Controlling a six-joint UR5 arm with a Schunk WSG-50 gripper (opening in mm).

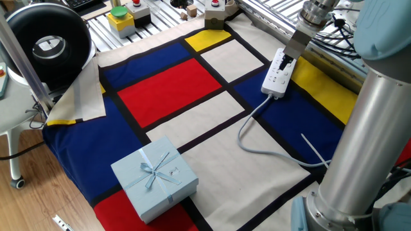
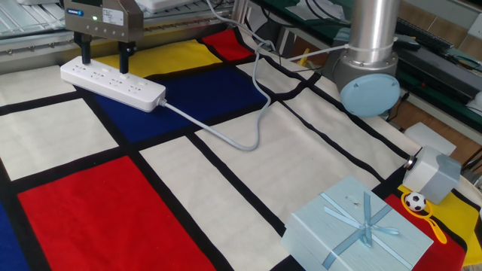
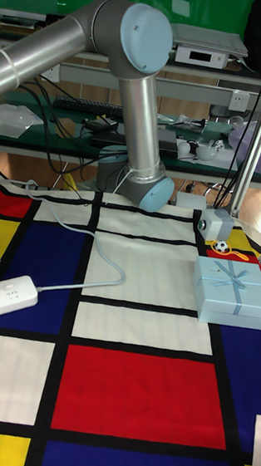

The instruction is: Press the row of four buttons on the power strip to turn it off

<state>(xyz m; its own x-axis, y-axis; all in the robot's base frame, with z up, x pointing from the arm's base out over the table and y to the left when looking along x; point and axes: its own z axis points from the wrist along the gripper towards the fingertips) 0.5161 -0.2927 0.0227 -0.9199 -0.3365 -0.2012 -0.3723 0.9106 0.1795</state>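
Observation:
The white power strip (image 2: 113,83) lies on the blue and yellow patches of the cloth, its pale grey cord (image 2: 241,140) curling off toward the arm's base. I also see the strip in the one fixed view (image 1: 276,76) and at the left edge of the tall view (image 3: 10,295). The row of four buttons blends into the strip's white face and I cannot pick it out. My gripper (image 2: 105,64) is open over the strip's end away from the cord, with a wide gap between its two dark fingers (image 2: 125,62). The tips are at or just above the strip's top.
A pale blue gift box (image 2: 358,226) with a ribbon sits near the cloth's edge. Beside it are a grey cube (image 2: 433,172) and a small football toy (image 2: 413,201). The arm's column (image 2: 373,45) stands behind the cord. A black round device (image 1: 45,45) and a yellow button box (image 1: 121,19) sit beyond the cloth.

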